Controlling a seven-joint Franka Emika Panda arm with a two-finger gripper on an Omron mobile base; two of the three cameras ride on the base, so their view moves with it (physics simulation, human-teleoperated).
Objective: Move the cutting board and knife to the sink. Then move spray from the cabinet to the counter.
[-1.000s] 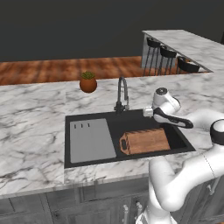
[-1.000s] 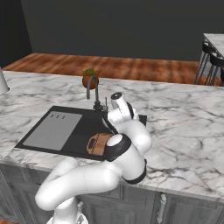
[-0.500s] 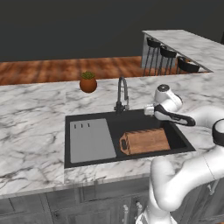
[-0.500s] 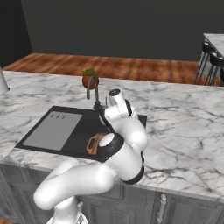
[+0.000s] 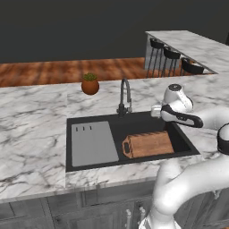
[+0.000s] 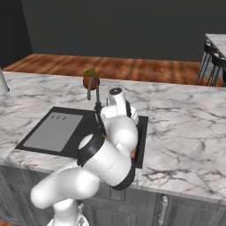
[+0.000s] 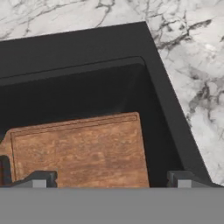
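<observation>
One cutting board (image 5: 149, 144) lay in one sink (image 5: 89, 123) — a single basin beside one grey draining panel (image 5: 92, 143) with three short slots at its top. One curved faucet (image 5: 125, 94) stood behind the basin, and one potted plant (image 5: 90, 83) sat on the counter (image 5: 31, 112). Three dark bar stools (image 5: 170, 53) lined the far island — one row, all alike.
</observation>
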